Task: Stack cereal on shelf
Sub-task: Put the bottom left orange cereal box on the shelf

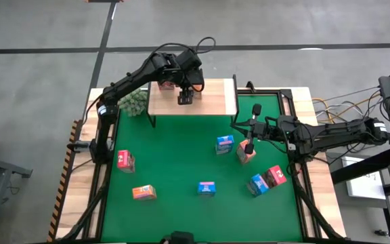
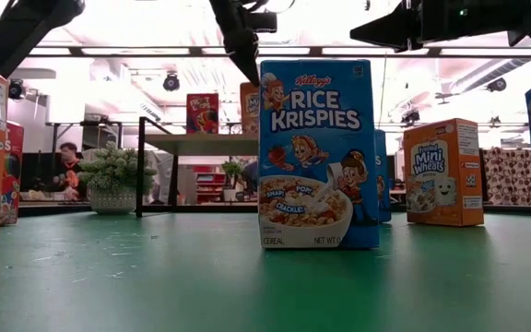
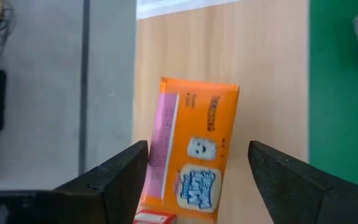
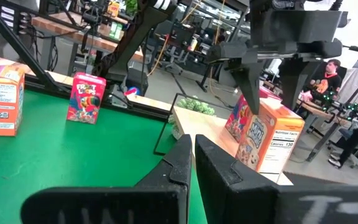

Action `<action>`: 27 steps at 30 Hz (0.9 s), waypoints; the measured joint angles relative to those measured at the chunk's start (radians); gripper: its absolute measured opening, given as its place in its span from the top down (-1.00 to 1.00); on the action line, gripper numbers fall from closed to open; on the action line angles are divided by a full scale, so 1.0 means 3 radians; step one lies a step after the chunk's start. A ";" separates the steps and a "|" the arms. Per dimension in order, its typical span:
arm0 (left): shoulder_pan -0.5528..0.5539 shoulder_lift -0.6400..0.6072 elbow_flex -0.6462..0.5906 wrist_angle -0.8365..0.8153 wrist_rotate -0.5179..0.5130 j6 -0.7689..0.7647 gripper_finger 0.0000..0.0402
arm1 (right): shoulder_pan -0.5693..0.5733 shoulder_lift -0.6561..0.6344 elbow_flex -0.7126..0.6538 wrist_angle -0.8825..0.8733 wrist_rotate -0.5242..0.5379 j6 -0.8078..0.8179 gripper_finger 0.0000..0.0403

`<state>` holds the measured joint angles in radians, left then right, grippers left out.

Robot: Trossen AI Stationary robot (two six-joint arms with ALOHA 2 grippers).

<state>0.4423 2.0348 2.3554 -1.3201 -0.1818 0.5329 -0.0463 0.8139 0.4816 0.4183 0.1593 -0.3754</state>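
The light wood shelf (image 1: 208,100) stands at the mat's far edge. On its board stand an orange cereal box (image 3: 194,149) and, close beside it, a pink-red one (image 1: 166,85). My left gripper (image 3: 197,168) hangs open over the orange box, slanting down, one finger on each side of the box's top and apart from it. Several more cereal boxes stand on the green mat (image 1: 175,156): blue (image 1: 207,188), blue (image 1: 225,144), orange (image 1: 144,193), pink-red (image 1: 124,160). My right gripper (image 4: 193,146) is shut and holds nothing, level above the mat's right part.
A green plant (image 1: 133,102) stands left of the shelf. Near my right arm an orange box (image 1: 246,152), a blue box (image 1: 257,184) and a pink-red one (image 1: 276,176) are grouped. The shelf's right half (image 1: 219,95) is bare board. People sit in the room beyond.
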 joint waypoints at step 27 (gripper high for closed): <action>-0.0687 -0.1033 -0.0659 -0.0032 0.0563 -0.0627 -0.26 | 0.0000 0.0387 0.0000 0.0029 -0.0003 0.0845 0.94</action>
<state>0.2363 1.7249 2.1577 -1.3298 -0.0128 0.3447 -0.0462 0.9300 0.4816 0.4269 0.1585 -0.1218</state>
